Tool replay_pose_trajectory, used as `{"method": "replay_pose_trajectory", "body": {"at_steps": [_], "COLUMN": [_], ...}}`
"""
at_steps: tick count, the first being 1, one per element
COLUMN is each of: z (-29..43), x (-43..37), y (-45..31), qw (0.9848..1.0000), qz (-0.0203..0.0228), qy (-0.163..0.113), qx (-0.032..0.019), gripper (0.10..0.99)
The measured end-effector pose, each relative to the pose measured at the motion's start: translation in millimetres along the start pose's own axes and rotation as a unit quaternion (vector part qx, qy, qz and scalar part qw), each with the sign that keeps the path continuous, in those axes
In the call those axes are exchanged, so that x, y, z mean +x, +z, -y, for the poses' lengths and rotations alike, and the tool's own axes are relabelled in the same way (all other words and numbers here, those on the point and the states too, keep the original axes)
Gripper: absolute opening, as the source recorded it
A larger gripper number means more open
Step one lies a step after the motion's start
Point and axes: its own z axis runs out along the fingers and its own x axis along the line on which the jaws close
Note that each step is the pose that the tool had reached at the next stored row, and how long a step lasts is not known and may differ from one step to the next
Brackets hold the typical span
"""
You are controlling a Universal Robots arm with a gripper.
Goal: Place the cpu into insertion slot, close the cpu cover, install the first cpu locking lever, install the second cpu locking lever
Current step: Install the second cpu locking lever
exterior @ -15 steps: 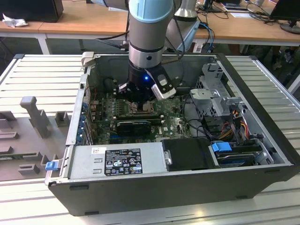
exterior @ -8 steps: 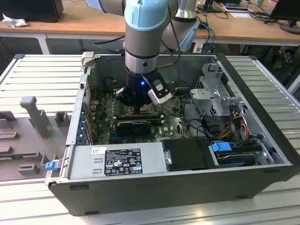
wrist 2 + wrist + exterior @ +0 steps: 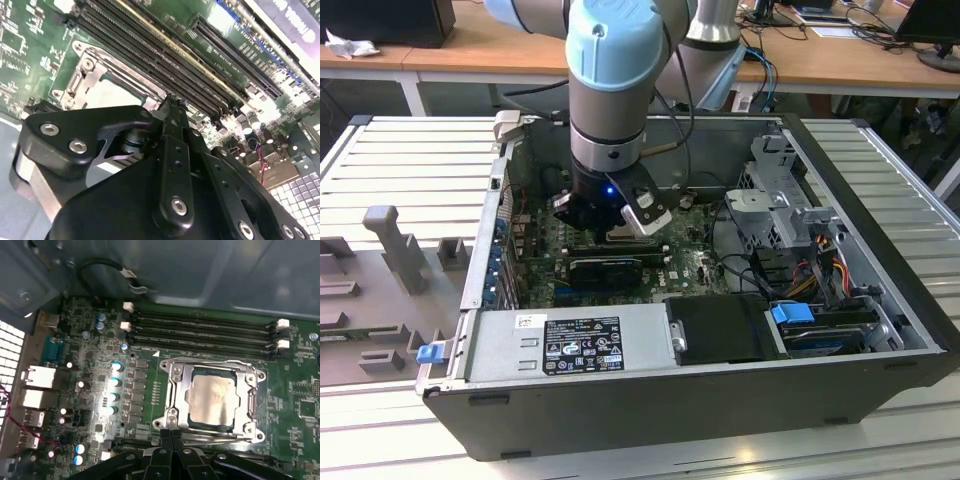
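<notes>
The computer case [image 3: 720, 400] lies open on a ribbed metal table [image 3: 410, 160], with wooden desks behind it. Inside, the green motherboard [image 3: 90, 340] is crowded. Four long black memory slots [image 3: 200, 325] run just beside the socket on one side, and more slots lie close on the opposite side, by the gripper. In the exterior view a black finned card [image 3: 605, 268] sits just in front of the arm's wrist, a bundle of coloured cables [image 3: 820, 250] and a metal drive cage [image 3: 780, 190] stand to the exterior view's right, and the grey power supply box [image 3: 570, 340] fills the near edge.

The cpu [image 3: 212, 400] lies flat in the insertion slot [image 3: 197, 375], its pale top showing through the window of the cpu cover [image 3: 180, 395], which is down over it.

The arm [image 3: 610, 80] comes straight down into the case, wrist vertical. The gripper [image 3: 171, 436] hangs low at the socket's edge, its black fingers [image 3: 172, 130] pressed together with nothing between them.
</notes>
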Motion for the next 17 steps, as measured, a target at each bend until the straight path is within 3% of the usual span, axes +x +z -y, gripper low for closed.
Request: {"method": "replay_pose_trajectory", "body": {"at_steps": [2,5,7,17], "z": [2.3,3.2,3.9,9.1], "x": [3.4,4.0,4.0,4.6], "y": [1.9,5.4,7.3,17.6], "qw": [1.0,0.9999,0.9998,0.9992], "qz": [0.0002,0.0002,0.0007,0.0022], "qy": [-0.003,-0.006,-0.007,-0.012], "qx": [-0.0071,-0.0125,-0.0193,-0.0389], "gripper": [0.106,0.106,0.106,0.106]}}
